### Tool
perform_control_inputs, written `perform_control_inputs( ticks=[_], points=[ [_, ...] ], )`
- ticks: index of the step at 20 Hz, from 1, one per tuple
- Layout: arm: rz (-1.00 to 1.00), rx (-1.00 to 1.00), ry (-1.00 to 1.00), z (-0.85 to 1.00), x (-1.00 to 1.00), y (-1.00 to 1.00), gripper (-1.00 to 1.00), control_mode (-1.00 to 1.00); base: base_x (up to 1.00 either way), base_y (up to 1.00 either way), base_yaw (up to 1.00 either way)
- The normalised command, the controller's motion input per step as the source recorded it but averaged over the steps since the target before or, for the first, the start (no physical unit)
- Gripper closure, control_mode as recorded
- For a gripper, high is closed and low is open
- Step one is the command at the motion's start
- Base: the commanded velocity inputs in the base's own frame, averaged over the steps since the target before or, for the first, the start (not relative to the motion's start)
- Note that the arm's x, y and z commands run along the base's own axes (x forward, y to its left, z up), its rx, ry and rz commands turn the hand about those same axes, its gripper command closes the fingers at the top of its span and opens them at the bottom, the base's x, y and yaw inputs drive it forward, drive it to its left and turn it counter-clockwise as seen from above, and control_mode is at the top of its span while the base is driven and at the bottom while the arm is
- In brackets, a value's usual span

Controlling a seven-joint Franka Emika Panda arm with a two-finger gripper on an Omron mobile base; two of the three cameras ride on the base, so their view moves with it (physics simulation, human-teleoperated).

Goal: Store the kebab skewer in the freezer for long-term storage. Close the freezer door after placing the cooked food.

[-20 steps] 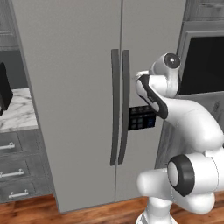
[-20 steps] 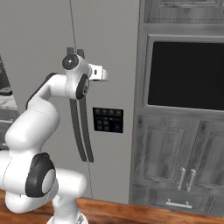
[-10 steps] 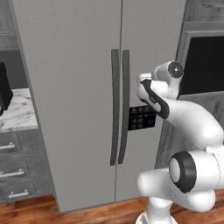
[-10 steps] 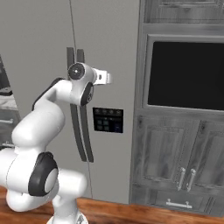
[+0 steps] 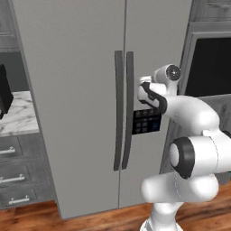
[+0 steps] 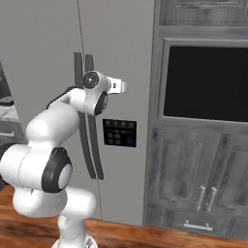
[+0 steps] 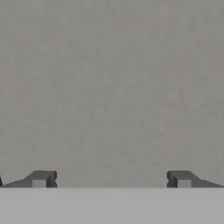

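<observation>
The freezer door (image 5: 155, 40) is the narrower grey door with a long dark handle (image 5: 129, 108) and a black control panel (image 5: 146, 122), and it is closed. My gripper (image 6: 123, 87) points at the door's face just above the panel (image 6: 119, 133), right of the handle (image 6: 97, 160). In the hand view the door's flat grey surface lies close ahead. There my gripper (image 7: 111, 179) is open, its two tips wide apart with nothing between them. The kebab skewer is out of view.
The wider fridge door (image 5: 67, 90) is closed too. A dark built-in oven (image 6: 206, 82) stands right of the fridge, over grey cabinet doors (image 6: 193, 174). A marble counter (image 5: 18, 113) with drawers (image 5: 18, 176) lies to the left.
My wrist has dropped a little and the hand has shifted slightly right along the freezer door's face. Both doors stay closed.
</observation>
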Motion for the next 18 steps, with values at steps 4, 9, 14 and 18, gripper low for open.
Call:
perform_control_inputs(
  ticks=[4, 9, 14, 18],
  points=[
    [0.0, 0.0, 0.14, 0.0, 0.55, -0.03, -1.0, -1.0, 0.0, 0.0, 0.0],
    [0.0, 0.0, 0.09, 0.0, 0.56, -0.03, -1.0, -1.0, 0.0, 0.0, 0.0],
    [0.0, 0.0, 0.01, -0.06, 0.41, 0.0, -1.0, -1.0, 0.0, 0.0, 0.0],
    [0.0, 0.0, -0.01, -0.18, 0.2, 0.0, -1.0, -1.0, 0.0, 0.0, 0.0]
  ],
)
